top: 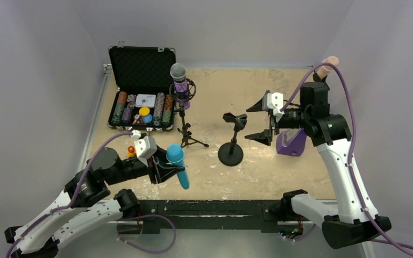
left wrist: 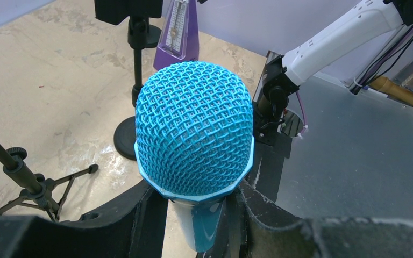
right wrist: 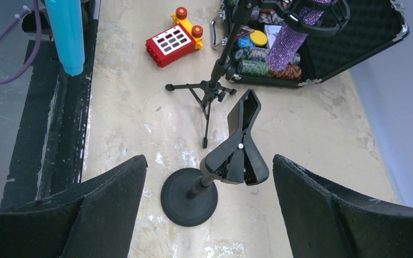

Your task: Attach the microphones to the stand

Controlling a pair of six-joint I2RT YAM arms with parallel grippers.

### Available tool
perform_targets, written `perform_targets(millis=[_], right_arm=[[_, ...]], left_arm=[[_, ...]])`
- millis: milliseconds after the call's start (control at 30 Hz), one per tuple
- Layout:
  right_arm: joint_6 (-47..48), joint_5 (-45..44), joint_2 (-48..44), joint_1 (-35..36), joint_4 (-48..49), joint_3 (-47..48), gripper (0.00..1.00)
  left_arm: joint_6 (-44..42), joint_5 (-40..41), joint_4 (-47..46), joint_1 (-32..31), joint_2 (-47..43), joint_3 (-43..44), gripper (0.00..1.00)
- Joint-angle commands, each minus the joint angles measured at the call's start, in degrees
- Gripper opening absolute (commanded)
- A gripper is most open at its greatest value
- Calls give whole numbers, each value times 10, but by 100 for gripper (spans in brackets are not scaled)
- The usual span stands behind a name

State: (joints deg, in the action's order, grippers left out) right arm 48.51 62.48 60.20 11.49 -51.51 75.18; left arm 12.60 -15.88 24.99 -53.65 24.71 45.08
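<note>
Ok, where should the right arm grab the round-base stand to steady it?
Probably the thin post under the clip, from the right, where the open right gripper faces it. The post is narrow and bare; the clip is tilted and the base flat and wide.

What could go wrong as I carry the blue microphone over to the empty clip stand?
The left pincer grips the blue microphone just under its head, so the long handle may swing or slip.
The tripod holding the purple microphone stands beside the route; a bump might topple it.
The clip stand sits on a small round base and the right pincer, open, isn't holding it, so pushing could tip it.
</note>
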Motion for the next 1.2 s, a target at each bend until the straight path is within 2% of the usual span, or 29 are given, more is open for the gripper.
perform_targets(millis=[0, 267, 633, 933, 1167], right_arm=[[-25, -2, 6, -2, 14, 37, 90], [-58, -8, 33, -2, 7, 64, 90], [-44, -28, 61, -1, -1, 89, 90], [-16, -30, 114, -1, -15, 154, 90], [-37, -22, 144, 9, -68, 160, 90]], left_arm=[[-9, -3, -15, 3, -6, -3, 0], [-7, -3, -17, 3, -7, -7, 0], [-9, -3, -29, 3, -5, -15, 0], [-14, -2, -37, 3, 2, -12, 0], [-6, -1, -41, 3, -6, -18, 0]])
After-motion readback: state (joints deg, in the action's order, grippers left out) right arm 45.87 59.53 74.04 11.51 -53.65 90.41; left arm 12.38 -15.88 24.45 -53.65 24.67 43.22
